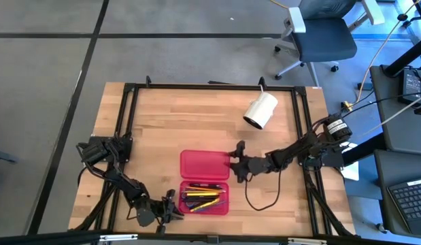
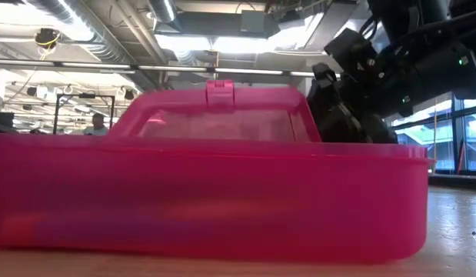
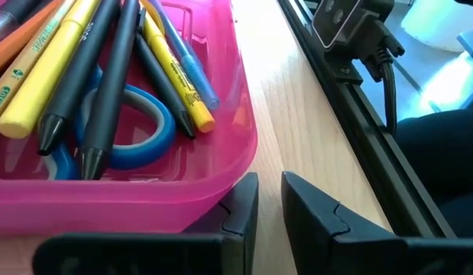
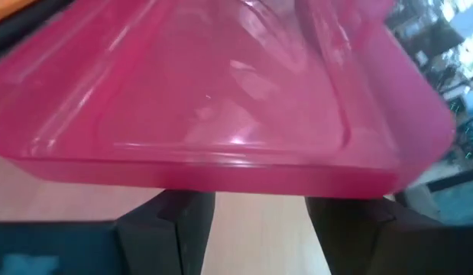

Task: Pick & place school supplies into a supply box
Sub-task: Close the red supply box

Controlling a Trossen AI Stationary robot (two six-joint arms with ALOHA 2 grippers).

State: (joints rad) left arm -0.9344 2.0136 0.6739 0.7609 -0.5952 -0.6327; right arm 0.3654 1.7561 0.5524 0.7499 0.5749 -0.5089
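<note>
The supply box lies open on the table. Its near half (image 1: 184, 198) holds the school supplies (image 1: 204, 199): blue-handled scissors (image 3: 137, 134) under black, yellow, orange and blue pens (image 3: 91, 69). The lid half (image 1: 204, 163) stands on the far side and, in the low view, rises tilted behind the near half (image 2: 207, 200), latch tab (image 2: 220, 91) on top. My left gripper (image 1: 171, 204) sits low at the near half's left end, fingers narrowly open (image 3: 268, 191) with nothing between them. My right gripper (image 1: 235, 162) stands half open (image 4: 259, 214) at the lid's right end. My left gripper has the outer side of one finger (image 3: 238, 206) against the near half's outer wall (image 3: 183, 200), close to a corner; the box rests on the table. My right gripper has the lid's edge (image 4: 221, 179) just over its fingertips; I cannot tell whether it touches it.
A white cylinder (image 1: 260, 110) lies on its side at the back right. A black cable (image 1: 254, 199) loops on the table right of the box. Black frame rails (image 1: 128, 136) run along the table's edges. An office chair (image 1: 319, 34) stands beyond the far edge.
</note>
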